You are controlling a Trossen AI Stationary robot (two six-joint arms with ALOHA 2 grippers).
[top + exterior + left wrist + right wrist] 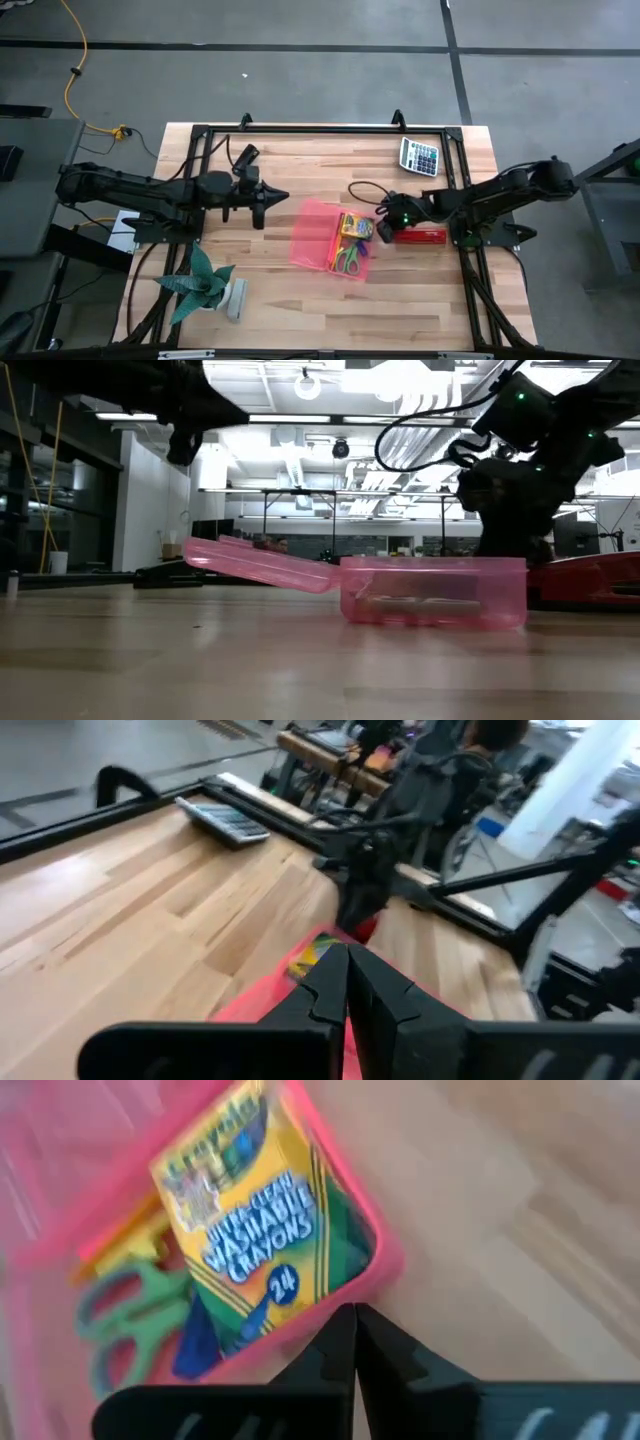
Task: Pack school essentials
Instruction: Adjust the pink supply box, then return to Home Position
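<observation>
Case: a pink case (318,232) lies open near the table (300,310) centre, its lid (312,222) folded out flat toward 9 o'clock.
Crayon box: the yellow-green box (262,1230) lies inside the case, at the 12 o'clock end of the tray.
Scissors: the green-handled scissors (130,1315) lie in the same tray, at 6 o'clock from the crayon box.
Right gripper: the gripper (381,229) is just beside the case rim at 3 o'clock; its fingers (352,1342) are pressed together and grasp nothing.
Left gripper: the gripper (283,196) hangs at 10 o'clock from the case, apart from it, clenched and empty.
Stapler: a red stapler (420,236) lies at 3 o'clock from the case, under the right arm.
Calculator: a calculator (419,156) is at 1 o'clock.
Plant: a plant (200,285) stands at 8 o'clock.
</observation>
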